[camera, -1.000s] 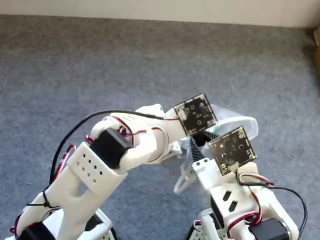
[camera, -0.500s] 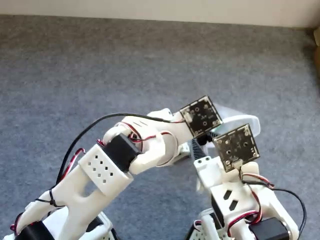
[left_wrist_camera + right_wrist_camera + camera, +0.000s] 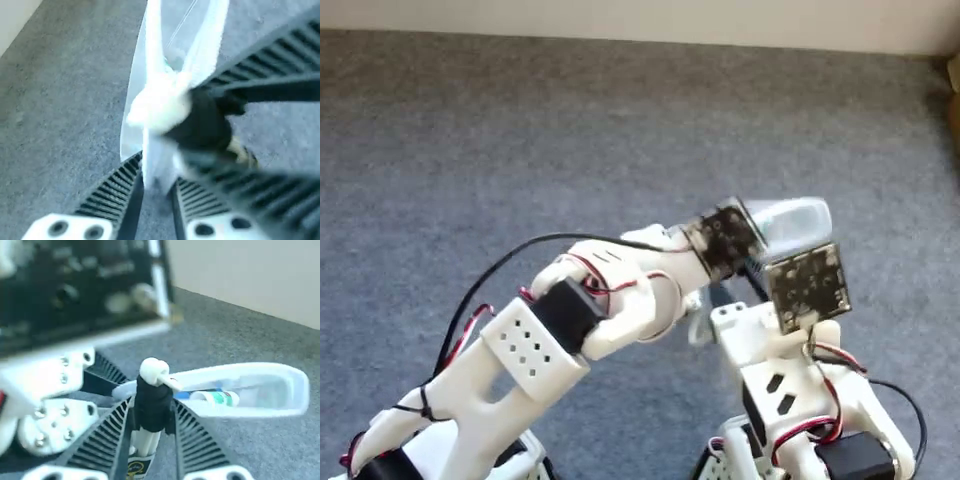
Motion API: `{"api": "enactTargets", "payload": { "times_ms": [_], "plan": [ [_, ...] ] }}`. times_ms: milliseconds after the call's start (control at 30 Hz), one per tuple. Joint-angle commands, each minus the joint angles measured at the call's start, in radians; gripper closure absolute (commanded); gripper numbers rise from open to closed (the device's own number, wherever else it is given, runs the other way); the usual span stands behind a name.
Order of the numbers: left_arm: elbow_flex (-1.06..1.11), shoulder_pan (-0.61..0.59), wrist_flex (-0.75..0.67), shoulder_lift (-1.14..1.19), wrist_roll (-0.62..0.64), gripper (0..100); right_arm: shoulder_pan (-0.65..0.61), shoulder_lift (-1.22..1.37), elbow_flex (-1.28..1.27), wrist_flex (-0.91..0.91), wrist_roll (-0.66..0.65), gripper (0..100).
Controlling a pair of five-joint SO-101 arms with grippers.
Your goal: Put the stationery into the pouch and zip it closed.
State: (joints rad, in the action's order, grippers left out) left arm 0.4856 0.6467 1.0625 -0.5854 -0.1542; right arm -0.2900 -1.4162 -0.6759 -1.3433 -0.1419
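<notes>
Pouch (image 3: 270,387): clear plastic with a white rim, its mouth turned towards the right arm's camera; in the high view it lies just beyond the two camera boards, above the carpet
Inside the pouch: a tube (image 3: 216,398) with green and blue marks lies along the lower side
Pen (image 3: 150,390): black barrel with a white end, upright between the right claw's fingers, its white end just at the pouch's mouth
Right claw (image 3: 152,412): clenched on the pen, one ribbed finger pressed to each side of the barrel
Left claw (image 3: 157,172): pinched on the pouch's white rim, the jaws nearly together with only the thin edge between them
Claws together: very close, the right one with the pen crossing just in front of the left, near where the left grips the rim
Hard to make out: whether the pen's end is inside the mouth or just outside it; in the left wrist view the pen and rim blur into one pale patch; in the high view the camera boards cover both claws and the pen; the zip cannot be picked out, nor whether the pouch is lifted clear of the carpet
Left arm (image 3: 620,290): stretches low from the near left corner across to the right, wrist bent towards the pouch
Right arm (image 3: 770,370): rises from the near right edge on a short reach, its board just beside the left arm's
Carpet (image 3: 520,130): grey, under everything
Wall (image 3: 620,15): pale strip along the far edge
</notes>
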Motion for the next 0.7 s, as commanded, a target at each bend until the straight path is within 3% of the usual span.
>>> {"api": "enactTargets", "payload": {
  "times_ms": [0,467,667],
  "plan": [
    [0.010,-0.108,-0.049,-0.007,0.048,100,0.114,0.036,0.019,0.096,0.052,99.4],
    [0.038,-0.117,-0.049,-0.016,0.048,100,0.308,0.036,-0.170,0.461,0.252,99.4],
    [0.107,-0.117,-0.051,-0.139,0.048,100,0.383,0.038,-0.237,0.621,0.282,99.4]
  ]
}}
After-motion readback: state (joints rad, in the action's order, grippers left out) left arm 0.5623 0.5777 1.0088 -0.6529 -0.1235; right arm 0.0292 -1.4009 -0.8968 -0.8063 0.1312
